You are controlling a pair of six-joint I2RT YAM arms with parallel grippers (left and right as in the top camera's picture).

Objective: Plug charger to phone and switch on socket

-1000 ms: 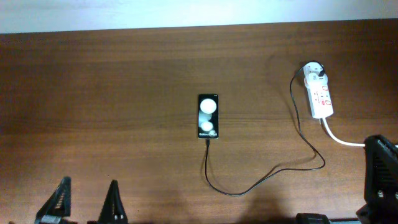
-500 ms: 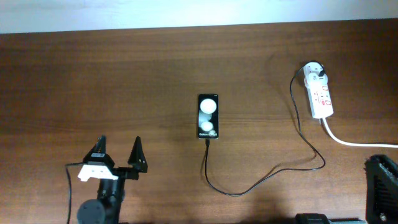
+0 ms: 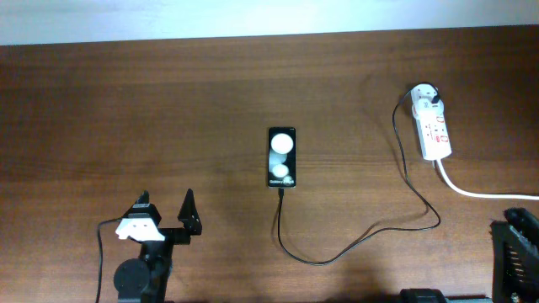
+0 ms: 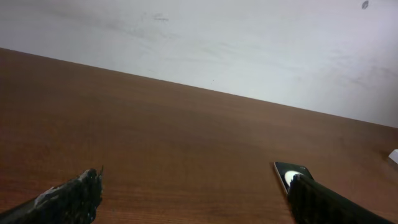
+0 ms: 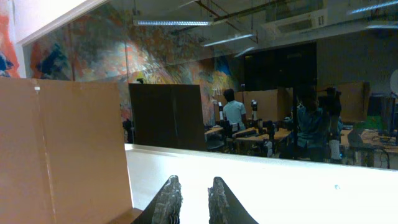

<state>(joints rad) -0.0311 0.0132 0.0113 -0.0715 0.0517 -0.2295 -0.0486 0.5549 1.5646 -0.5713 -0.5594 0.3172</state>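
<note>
The phone [image 3: 282, 157], a black slab with two white blobs, lies flat at the table's middle; its top also shows in the left wrist view [image 4: 287, 171], partly behind my finger. The charger cable [image 3: 320, 262] runs from the phone's near end, where I cannot tell if its tip is seated, loops right and climbs to a round white plug [image 3: 427, 98] in the socket strip [image 3: 435, 133] at the far right. My left gripper [image 3: 165, 200] is open and empty, left of and nearer than the phone. My right gripper [image 5: 194, 183] points up off the table, jaws a narrow gap apart, empty.
A thick white cord [image 3: 472, 193] leaves the strip toward the right edge. My right arm's black body [image 3: 515, 252] sits at the lower right corner. A white wall edge borders the table's far side [image 3: 253, 21].
My left arm has come up from the bottom edge into view, gripper open, then settled slightly lower. My right arm has drawn back toward the lower right corner. Phone, cable and strip are unmoved.
</note>
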